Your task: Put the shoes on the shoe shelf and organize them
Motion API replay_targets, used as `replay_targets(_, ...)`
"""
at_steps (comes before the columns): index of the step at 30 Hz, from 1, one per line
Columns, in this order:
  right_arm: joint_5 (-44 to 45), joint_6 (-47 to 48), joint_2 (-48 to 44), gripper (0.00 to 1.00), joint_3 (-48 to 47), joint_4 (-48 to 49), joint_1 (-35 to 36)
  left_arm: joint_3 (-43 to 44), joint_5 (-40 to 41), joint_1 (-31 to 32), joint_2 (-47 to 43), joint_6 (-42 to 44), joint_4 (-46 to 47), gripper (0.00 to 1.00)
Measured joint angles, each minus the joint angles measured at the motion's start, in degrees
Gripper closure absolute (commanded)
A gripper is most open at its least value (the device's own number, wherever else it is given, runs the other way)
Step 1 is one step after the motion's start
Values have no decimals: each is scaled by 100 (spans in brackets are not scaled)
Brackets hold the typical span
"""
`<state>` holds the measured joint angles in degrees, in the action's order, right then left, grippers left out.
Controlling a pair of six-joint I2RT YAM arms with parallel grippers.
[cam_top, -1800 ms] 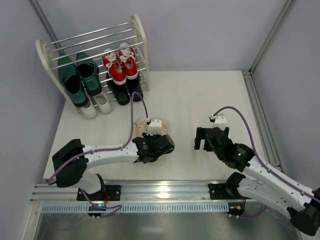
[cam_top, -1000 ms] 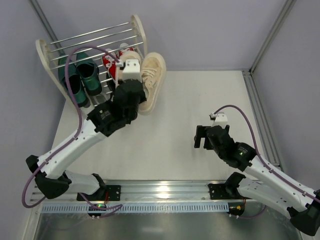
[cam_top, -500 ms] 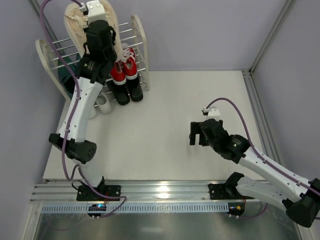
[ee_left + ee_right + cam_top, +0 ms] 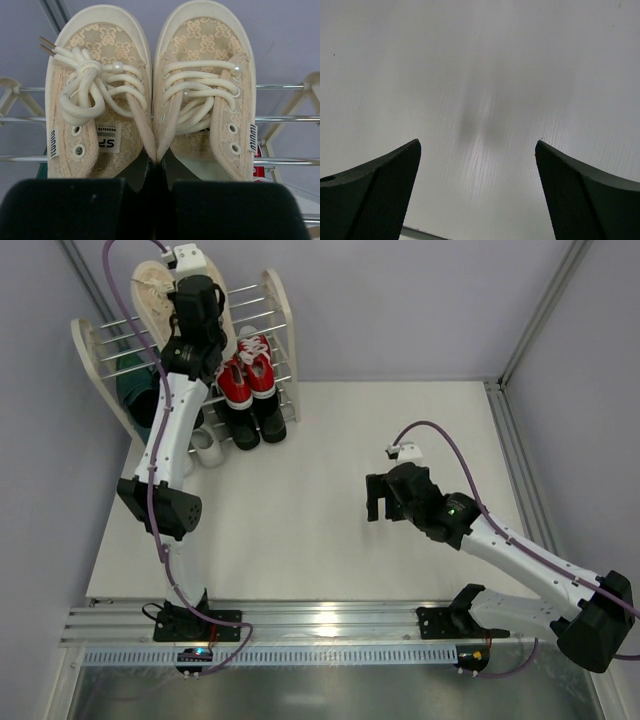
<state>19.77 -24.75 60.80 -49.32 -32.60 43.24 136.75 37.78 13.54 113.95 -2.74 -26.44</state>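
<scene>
My left gripper (image 4: 188, 302) is raised over the top left of the shoe shelf (image 4: 276, 310) and is shut on the beige lace-up sneakers (image 4: 150, 292). In the left wrist view the jaws pinch the two inner collars together (image 4: 159, 159), with the left shoe (image 4: 95, 95) and right shoe (image 4: 205, 90) side by side, toes away, above the silver rods (image 4: 280, 119). Red sneakers (image 4: 245, 375), black dress shoes (image 4: 255, 422), green loafers (image 4: 133, 390) and white sneakers (image 4: 205, 447) sit on the shelf. My right gripper (image 4: 378, 498) hangs open over bare table (image 4: 477, 185).
The shelf stands in the far left corner against grey walls. The left arm (image 4: 165, 450) rises steeply in front of the shelf's left half and hides part of the loafers. A metal rail (image 4: 300, 625) runs along the near table edge.
</scene>
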Motion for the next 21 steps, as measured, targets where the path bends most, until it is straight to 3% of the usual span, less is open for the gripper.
replay_targets(4,-81,59,0,5,2,116,-61,17,-79,-48,4,-26,22,97)
replay_targets(6,-114,74,0,5,4,144,-87,17,-105,-63,11,-55,22,81)
replay_targets(7,-127,85,0,4,7,157,-101,17,-109,-68,11,-94,35,63)
replay_targets(9,-160,98,0,5,13,184,-116,17,-140,-81,11,-151,142,44)
replay_targets(18,-297,131,55,4,15,304,-149,20,-195,-116,-264,-149,798,2)
replay_targets(21,-339,151,85,4,24,313,-151,17,-214,-85,-509,-155,859,0)
